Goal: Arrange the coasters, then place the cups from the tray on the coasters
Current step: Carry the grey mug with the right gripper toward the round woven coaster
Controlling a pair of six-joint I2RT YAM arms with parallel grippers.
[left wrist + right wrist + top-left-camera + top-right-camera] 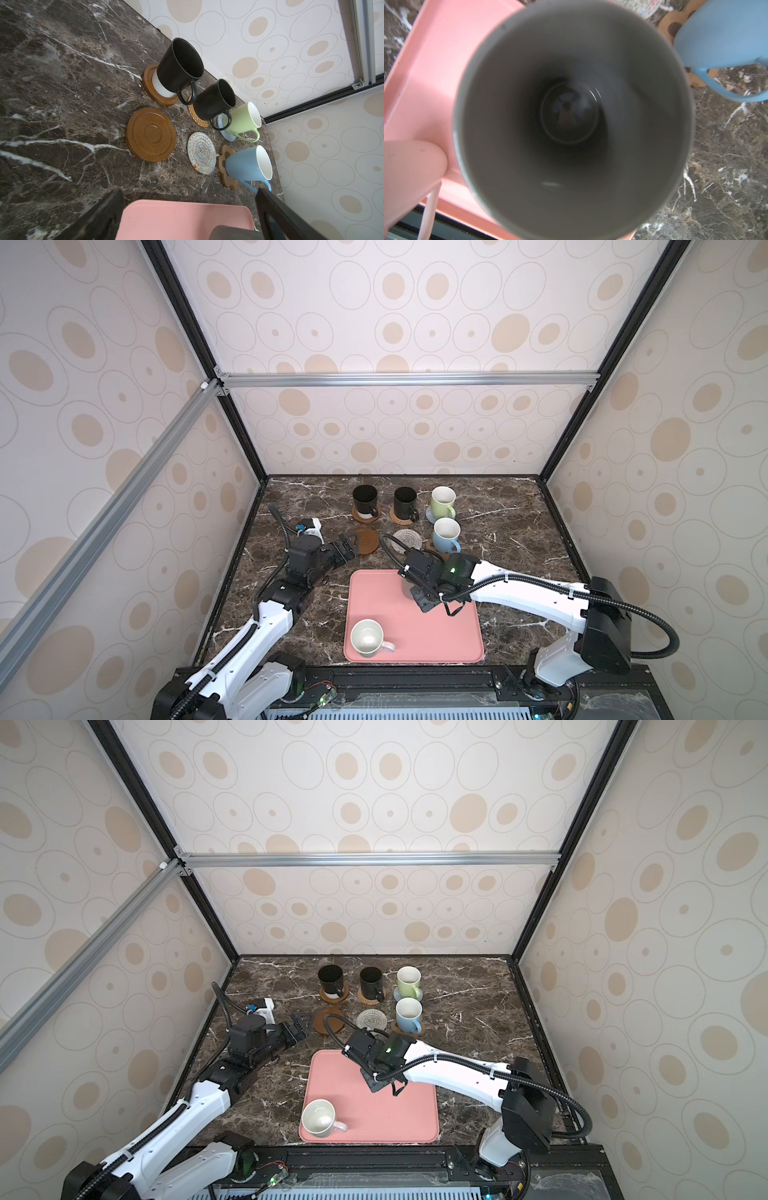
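The right fingers, hidden behind the mug in the wrist view, are clamped on the grey mug [571, 116] – it is at the far edge of the pink tray [436, 635], near the whitish coaster [406, 540]. The left fingers [108, 209] stand wide apart and empty above the surface [498, 531], just beside the bare wooden coaster [365, 541]. The white mug [366, 637] stands on the tray's near corner.

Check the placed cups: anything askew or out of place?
Nothing tipped or spilled. The light blue mug sits off-centre on the paw-shaped coaster, which pokes out one side; the light green mug likewise on its blue-grey coaster.
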